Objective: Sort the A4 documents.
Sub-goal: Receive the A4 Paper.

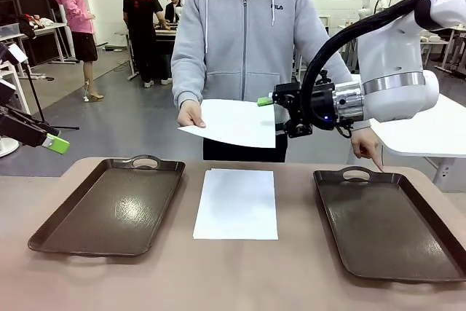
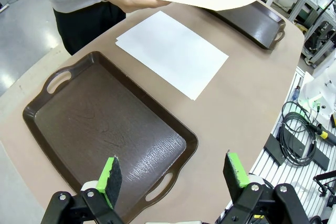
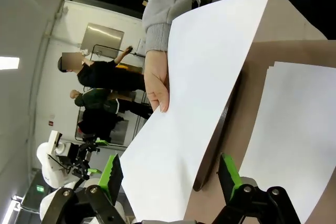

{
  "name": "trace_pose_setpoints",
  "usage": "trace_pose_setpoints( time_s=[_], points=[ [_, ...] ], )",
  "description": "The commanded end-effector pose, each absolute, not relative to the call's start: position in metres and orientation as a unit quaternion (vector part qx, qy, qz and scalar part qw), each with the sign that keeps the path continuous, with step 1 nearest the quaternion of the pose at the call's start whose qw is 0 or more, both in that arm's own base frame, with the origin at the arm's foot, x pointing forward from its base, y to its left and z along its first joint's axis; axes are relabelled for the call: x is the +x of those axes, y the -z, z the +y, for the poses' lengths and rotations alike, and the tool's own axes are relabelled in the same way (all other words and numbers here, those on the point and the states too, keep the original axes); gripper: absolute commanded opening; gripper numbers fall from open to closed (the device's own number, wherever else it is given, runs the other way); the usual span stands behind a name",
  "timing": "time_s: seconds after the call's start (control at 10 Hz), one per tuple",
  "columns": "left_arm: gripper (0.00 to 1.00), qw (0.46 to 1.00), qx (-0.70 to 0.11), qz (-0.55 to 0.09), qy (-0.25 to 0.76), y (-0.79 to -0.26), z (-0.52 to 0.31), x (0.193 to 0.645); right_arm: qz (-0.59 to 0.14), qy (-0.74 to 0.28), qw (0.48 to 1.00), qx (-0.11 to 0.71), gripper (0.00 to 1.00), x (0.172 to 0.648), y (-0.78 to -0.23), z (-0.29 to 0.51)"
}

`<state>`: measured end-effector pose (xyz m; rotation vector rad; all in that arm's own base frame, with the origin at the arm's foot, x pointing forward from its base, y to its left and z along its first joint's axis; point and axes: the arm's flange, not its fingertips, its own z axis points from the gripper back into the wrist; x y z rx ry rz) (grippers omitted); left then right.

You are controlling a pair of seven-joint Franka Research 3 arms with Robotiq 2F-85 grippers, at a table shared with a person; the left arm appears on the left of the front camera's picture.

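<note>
Robot's right hand (image 3: pixel 168 170) is gaping wide, fingers straddling a white sheet (image 3: pixel 205 77) that the person's hand (image 3: pixel 156 85) is holding.

Paper stack (image 1: pixel 235 204) between left tray (image 1: pixel 109 213) and right tray (image 1: pixel 386 231), sheet (image 1: pixel 237 123) above

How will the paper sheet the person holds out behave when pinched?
Probably floppy: the held sheet bows beyond the person's hand. Likely very light: one hand carries it. The right gripper pinching its edge might crease it.
</note>
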<state>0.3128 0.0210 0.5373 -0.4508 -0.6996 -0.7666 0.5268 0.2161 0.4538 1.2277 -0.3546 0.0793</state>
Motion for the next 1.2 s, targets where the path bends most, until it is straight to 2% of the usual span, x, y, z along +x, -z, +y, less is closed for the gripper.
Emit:
trace_pose_setpoints(
  time_s=[0.0, 0.9, 1.0, 1.1],
  points=[
    [1.00, 0.837, -0.219, -0.337, 0.371, -0.5359, 0.0230, 0.3139, -0.167, -0.036, 0.792, 0.587, 0.83, 0.5278, -0.4438, 0.2186],
    [1.00, 0.837, -0.219, -0.337, 0.371, -0.5359, 0.0230, 0.3139, -0.150, -0.032, 0.789, 0.595, 0.04, 0.5259, -0.4384, 0.2243],
    [1.00, 0.837, -0.219, -0.337, 0.371, -0.5359, 0.0230, 0.3139, -0.149, -0.030, 0.788, 0.596, 0.00, 0.5261, -0.4372, 0.2245],
    [1.00, 0.837, -0.219, -0.337, 0.371, -0.5359, 0.0230, 0.3139, -0.149, -0.029, 0.789, 0.596, 0.00, 0.5258, -0.4365, 0.2246]
  ],
)
